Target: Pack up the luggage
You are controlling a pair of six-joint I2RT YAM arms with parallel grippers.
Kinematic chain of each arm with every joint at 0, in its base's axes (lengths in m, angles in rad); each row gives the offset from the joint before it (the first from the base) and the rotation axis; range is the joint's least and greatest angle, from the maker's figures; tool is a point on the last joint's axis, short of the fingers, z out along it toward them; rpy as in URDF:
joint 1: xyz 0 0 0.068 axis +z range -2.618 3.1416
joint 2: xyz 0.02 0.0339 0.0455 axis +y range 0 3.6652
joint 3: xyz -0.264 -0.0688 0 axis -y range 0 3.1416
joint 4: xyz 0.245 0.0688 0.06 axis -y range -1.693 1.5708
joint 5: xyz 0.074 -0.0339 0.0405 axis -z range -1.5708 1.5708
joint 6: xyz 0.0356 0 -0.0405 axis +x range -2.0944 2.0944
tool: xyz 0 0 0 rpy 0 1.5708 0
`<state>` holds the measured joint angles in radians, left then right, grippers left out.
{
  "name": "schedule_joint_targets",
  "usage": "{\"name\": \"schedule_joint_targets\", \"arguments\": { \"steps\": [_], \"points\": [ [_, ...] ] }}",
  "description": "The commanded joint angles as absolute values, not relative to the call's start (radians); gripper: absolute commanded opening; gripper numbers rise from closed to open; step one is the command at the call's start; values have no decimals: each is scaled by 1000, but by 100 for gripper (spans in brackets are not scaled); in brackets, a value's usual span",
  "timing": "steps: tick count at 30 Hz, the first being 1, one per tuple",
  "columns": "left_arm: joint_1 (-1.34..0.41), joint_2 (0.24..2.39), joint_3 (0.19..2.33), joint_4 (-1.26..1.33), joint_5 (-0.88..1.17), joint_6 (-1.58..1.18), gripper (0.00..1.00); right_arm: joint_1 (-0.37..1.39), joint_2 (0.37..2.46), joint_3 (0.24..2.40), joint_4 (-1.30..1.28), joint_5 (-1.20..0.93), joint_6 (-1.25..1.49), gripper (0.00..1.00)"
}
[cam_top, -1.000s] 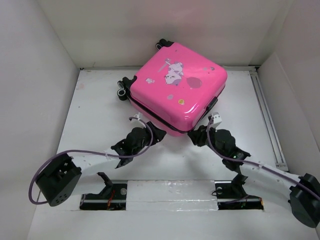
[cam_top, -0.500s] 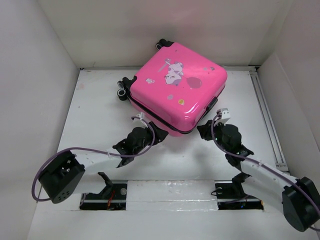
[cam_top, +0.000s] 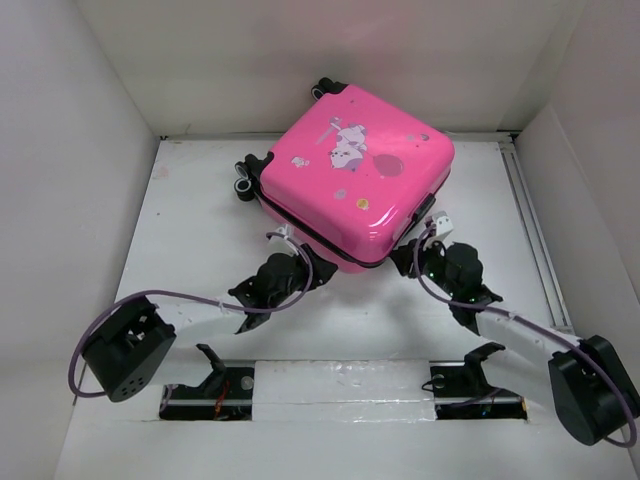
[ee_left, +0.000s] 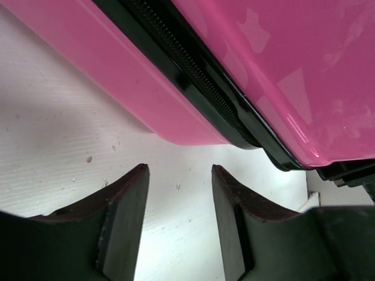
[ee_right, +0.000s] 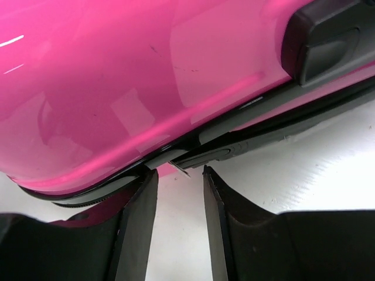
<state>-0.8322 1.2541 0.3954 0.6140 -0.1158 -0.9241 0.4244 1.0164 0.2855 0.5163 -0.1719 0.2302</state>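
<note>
Low in the top view, your two arms come up from the bottom edge and bend in toward the middle. The left gripper (cam_top: 312,268) sits low by the near corner of the luggage (cam_top: 360,170). Its fingers are apart, with only bare table (cam_top: 200,230) between them. The right gripper (cam_top: 408,258) is on the other side of that corner. Its fingers are apart and empty too, with the tips just under the black seam (ee_right: 275,120). Both wrists lie low and point at the side of the case.

The luggage lies flat in the upper middle of the frame, turned like a diamond, with its lid down. It is zipped shut.

The shell looks hard, shiny and slippery, so fingers would likely slide off the pink part. It is probably light and may scoot when pushed. Better to grab the seam or the black handle (ee_right: 325,41). The wheels (cam_top: 244,176) are on the far left side.
</note>
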Motion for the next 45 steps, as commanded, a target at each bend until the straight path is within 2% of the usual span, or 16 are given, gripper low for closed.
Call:
{"name": "schedule_joint_targets", "arguments": {
  "steps": [1, 6, 10, 15, 18, 19, 27, 29, 32, 33, 38, 41, 45],
  "points": [
    [-836, 1262, 442, 666, -110, -905, 42, 417, 1043, 310, 666, -232, 187, 43],
    [-836, 1281, 442, 666, -101, -896, 40, 407, 1107, 299, 826, -279, 186, 44],
    [-836, 1281, 451, 666, -110, -896, 40, 407, 1163, 246, 1041, -298, 218, 39],
    [-836, 1290, 471, 657, -132, -876, 39, 417, 1233, 233, 1208, -270, 218, 24],
    [-836, 1299, 480, 657, -141, -876, 38, 428, 1261, 233, 1293, -259, 228, 4],
    [-836, 1310, 480, 657, -150, -876, 38, 428, 1275, 224, 1339, -247, 241, 1],
    [-836, 1362, 512, 686, -184, -876, 35, 486, 1324, 177, 1450, -284, 345, 0],
    [-836, 1371, 524, 707, -210, -876, 35, 535, 1267, 166, 1392, -237, 365, 0],
    [-836, 1396, 557, 716, -236, -876, 35, 693, 1148, 152, 1131, -83, 365, 0],
    [-836, 1396, 567, 716, -236, -867, 35, 737, 1116, 152, 974, -34, 365, 0],
    [-836, 1457, 604, 738, -226, -877, 35, 973, 977, 163, 689, 133, 423, 0],
    [-836, 1488, 627, 761, -206, -877, 35, 1101, 979, 172, 615, 226, 478, 0],
    [-836, 1538, 670, 761, -179, -877, 35, 1245, 1106, 312, 603, 304, 489, 0]
  ]
}}
